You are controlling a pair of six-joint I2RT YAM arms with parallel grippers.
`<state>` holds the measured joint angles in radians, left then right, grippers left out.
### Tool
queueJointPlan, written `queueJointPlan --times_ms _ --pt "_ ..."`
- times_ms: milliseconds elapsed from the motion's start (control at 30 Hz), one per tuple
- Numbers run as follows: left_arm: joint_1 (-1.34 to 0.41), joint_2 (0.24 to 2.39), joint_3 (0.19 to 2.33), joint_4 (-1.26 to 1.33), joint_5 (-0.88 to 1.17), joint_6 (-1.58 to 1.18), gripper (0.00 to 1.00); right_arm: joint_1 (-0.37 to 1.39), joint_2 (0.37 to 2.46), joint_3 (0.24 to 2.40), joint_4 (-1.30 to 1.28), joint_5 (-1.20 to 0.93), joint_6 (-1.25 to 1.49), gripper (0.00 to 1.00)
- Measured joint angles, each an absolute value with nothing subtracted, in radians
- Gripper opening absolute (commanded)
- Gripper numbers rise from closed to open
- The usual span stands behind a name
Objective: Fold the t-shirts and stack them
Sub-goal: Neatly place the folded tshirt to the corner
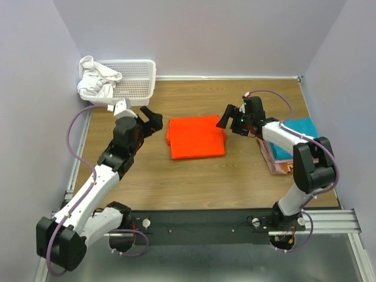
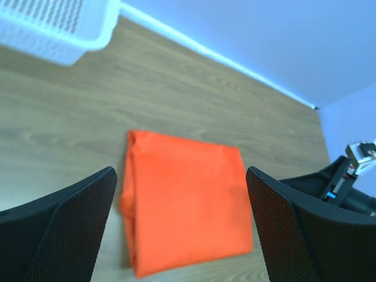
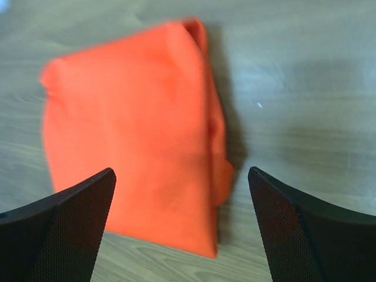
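The folded orange t-shirt (image 1: pixel 196 137) lies flat in the middle of the counter (image 1: pixel 194 182). The left hand (image 1: pixel 153 120) hangs just beside its left edge and the right hand (image 1: pixel 227 117) just beside its right edge, both with fingers spread wide. So the shirt's two sides are crowded. The wood in front of the shirt and behind it is bare, and a hand could pass there. At the back left a white basket (image 1: pixel 138 82) with a white cloth (image 1: pixel 97 82) in it stands in the way. At the right a pile of teal and pink t-shirts (image 1: pixel 299 127) lies partly under the right arm (image 1: pixel 286 136). The back wall (image 1: pixel 205 35) and the side walls shut the counter in.
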<state>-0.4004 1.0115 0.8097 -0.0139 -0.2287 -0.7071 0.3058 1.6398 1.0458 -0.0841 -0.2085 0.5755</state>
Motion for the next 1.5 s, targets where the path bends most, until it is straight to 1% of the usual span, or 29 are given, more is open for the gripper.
queueJointPlan --times_ms 167,300,333,433,533,567,667,800,833,933,967,1033,1100,1133,1200,1233,1367,1500 --pt "-0.399 0.883 0.625 -0.081 -0.235 -0.761 0.98 0.313 1.731 1.042 -0.137 -0.205 0.574 0.99" --pt "-0.399 0.838 0.566 -0.128 -0.231 -0.779 0.98 0.325 1.767 1.063 -0.158 -0.202 0.563 0.96" --pt "-0.399 0.832 0.561 -0.138 -0.232 -0.782 0.98 0.331 1.778 1.073 -0.159 -0.202 0.559 0.95" --pt "-0.399 0.826 0.558 -0.163 -0.232 -0.787 0.98 0.350 1.824 1.107 -0.163 -0.195 0.549 0.86" --pt "-0.399 0.826 0.558 -0.177 -0.232 -0.787 0.98 0.368 1.863 1.135 -0.168 -0.192 0.540 0.82" --pt "-0.399 0.826 0.558 -0.182 -0.232 -0.787 0.98 0.371 1.867 1.143 -0.170 -0.186 0.538 0.79" --pt "-0.399 0.826 0.558 -0.190 -0.233 -0.787 0.98 0.394 1.888 1.166 -0.176 -0.166 0.524 0.66" --pt "-0.399 0.826 0.558 -0.197 -0.233 -0.786 0.98 0.440 1.906 1.184 -0.187 -0.133 0.507 0.57" --pt "-0.399 0.826 0.558 -0.198 -0.234 -0.787 0.98 0.454 1.911 1.191 -0.192 -0.119 0.504 0.52" --pt "-0.399 0.826 0.558 -0.200 -0.235 -0.786 0.98 0.491 1.925 1.211 -0.212 -0.070 0.493 0.43" --pt "-0.399 0.826 0.558 -0.200 -0.236 -0.786 0.98 0.511 1.933 1.224 -0.221 -0.043 0.490 0.38" --pt "-0.399 0.826 0.558 -0.202 -0.236 -0.786 0.98 0.537 1.945 1.241 -0.232 -0.009 0.485 0.33" --pt "-0.399 0.826 0.558 -0.205 -0.236 -0.786 0.98 0.561 1.958 1.257 -0.237 0.032 0.479 0.22" --pt "-0.399 0.826 0.558 -0.206 -0.236 -0.786 0.98 0.580 1.966 1.264 -0.237 0.055 0.477 0.14" --pt "-0.399 0.826 0.558 -0.208 -0.237 -0.786 0.98 0.605 1.973 1.274 -0.236 0.089 0.472 0.03" --pt "-0.399 0.826 0.558 -0.210 -0.239 -0.786 0.98 0.617 1.974 1.275 -0.235 0.104 0.469 0.00" --pt "-0.399 0.826 0.558 -0.213 -0.244 -0.786 0.98 0.654 1.967 1.270 -0.234 0.175 0.441 0.01" --pt "-0.399 0.826 0.558 -0.213 -0.250 -0.786 0.98 0.671 1.901 1.209 -0.292 0.299 0.389 0.00"
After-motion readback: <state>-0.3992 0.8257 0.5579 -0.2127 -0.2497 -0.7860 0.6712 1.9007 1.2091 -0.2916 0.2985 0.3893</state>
